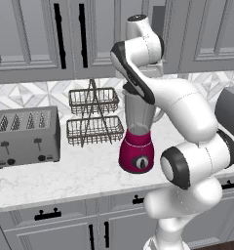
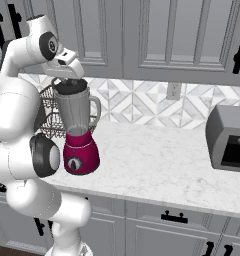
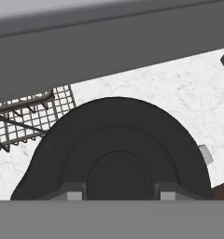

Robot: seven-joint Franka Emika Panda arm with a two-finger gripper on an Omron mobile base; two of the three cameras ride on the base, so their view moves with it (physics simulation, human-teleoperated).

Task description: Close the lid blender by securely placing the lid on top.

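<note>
The blender stands on the counter, with its magenta base (image 1: 137, 152) (image 2: 81, 154) under a clear grey jar (image 1: 139, 113) (image 2: 76, 111) whose handle points right. The black round lid (image 2: 69, 88) (image 3: 118, 140) rests level on the jar's rim. My gripper (image 2: 67, 79) (image 3: 121, 193) points straight down on the lid. In the hand view its fingertips (image 3: 74, 194) press on either side of the lid's raised centre knob, so it is shut on the lid. In the left base view the forearm covers most of the lid.
A grey four-slot toaster (image 1: 25, 136) sits at the left. A two-tier wire basket rack (image 1: 93, 117) stands just behind the blender. A grey appliance (image 2: 229, 137) is at the right. The upper cabinets (image 2: 142, 35) hang close above the hand.
</note>
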